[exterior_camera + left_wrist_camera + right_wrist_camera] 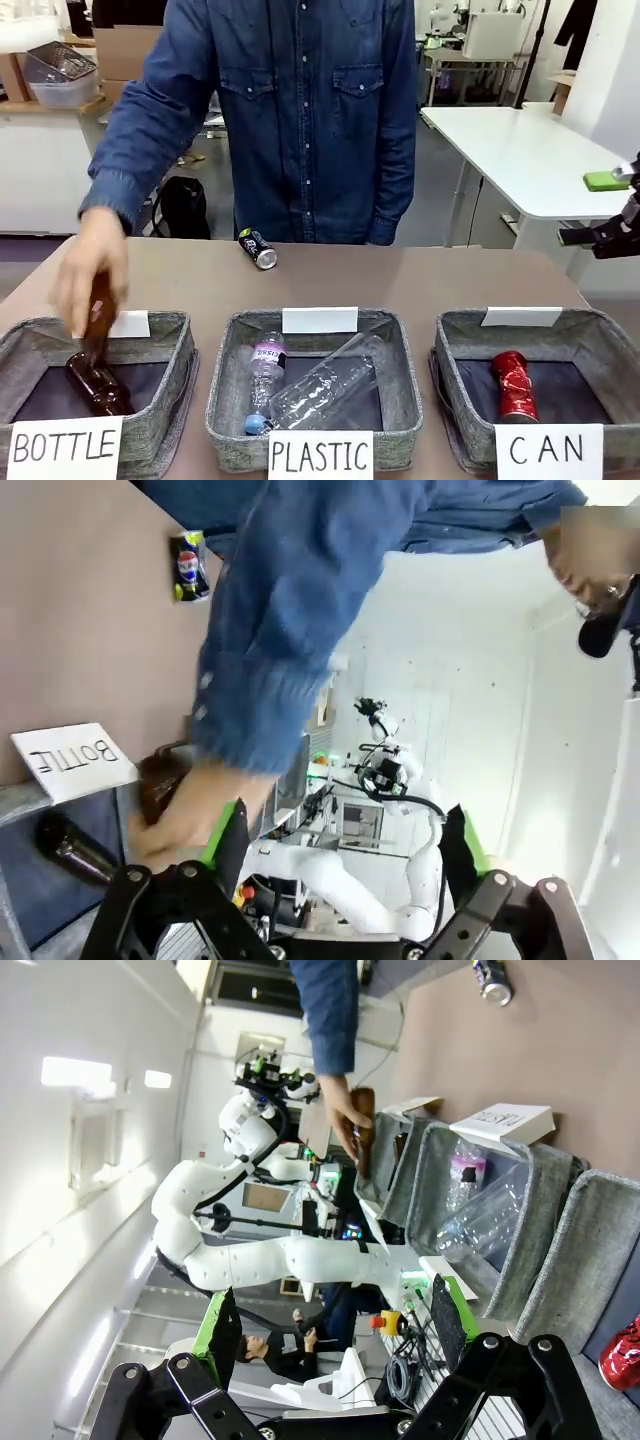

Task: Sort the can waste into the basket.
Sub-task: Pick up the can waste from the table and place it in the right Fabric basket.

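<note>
At the left, a person's hand (90,268) lowers a brown bottle (99,322) into the BOTTLE basket (170,335), right ahead of the left gripper (345,845), whose jaws stand wide with nothing between them. Just left of the middle, near the far edge of the table (400,280), the black can (258,248) lies on its side, long axis slanted, silver end toward the robot. At the right, the red can (514,385) already lies in the CAN basket (592,325); the right gripper (333,1320) hangs spread and empty, the black can well ahead and leftward of it, and that arm looks the freer
</note>
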Robot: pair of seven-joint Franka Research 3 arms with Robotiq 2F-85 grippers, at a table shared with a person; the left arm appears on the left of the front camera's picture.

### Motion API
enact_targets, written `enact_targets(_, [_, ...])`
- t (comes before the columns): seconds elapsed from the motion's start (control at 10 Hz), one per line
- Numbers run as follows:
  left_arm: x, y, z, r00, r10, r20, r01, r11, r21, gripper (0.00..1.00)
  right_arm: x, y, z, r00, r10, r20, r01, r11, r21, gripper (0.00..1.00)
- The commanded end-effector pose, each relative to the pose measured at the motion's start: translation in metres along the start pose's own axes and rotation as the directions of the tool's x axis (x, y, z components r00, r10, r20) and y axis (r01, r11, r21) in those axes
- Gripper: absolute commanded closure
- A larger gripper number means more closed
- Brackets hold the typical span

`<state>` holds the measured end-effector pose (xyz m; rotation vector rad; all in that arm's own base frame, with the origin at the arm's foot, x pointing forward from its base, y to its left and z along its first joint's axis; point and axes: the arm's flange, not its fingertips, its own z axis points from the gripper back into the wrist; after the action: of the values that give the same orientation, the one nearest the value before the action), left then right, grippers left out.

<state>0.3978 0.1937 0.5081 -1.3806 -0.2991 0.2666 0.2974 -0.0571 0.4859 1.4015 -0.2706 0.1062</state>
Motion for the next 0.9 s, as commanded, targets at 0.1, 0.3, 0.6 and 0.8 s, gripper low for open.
enact_targets(0.1, [-0.033, -0.004, 0.098, 0.998, 0.018, 0.055, -0.013, 0.995, -0.103, 0.0, 0.0, 0.001, 0.003, 1.0, 0.02, -0.007, -0.02, 1.0, -0.001, 0.0])
enact_targets(0.3, [-0.048, 0.011, 0.135, 0.997, 0.012, 0.072, 0.003, 0.981, -0.196, 0.0, 0.0, 0.001, 0.003, 1.0, 0.02, -0.007, -0.02, 1.0, -0.001, 0.0])
enact_targets(0.6, [-0.046, 0.014, 0.125, 0.998, 0.017, 0.064, -0.005, 0.982, -0.186, 0.0, 0.0, 0.001, 0.003, 1.0, 0.02, -0.007, -0.02, 1.0, -0.001, 0.0])
enact_targets(0.8, [-0.043, 0.007, 0.111, 0.999, 0.004, 0.035, 0.002, 0.986, -0.166, 0.0, 0.0, 0.001, 0.003, 1.0, 0.02, -0.007, -0.02, 1.0, -0.001, 0.0])
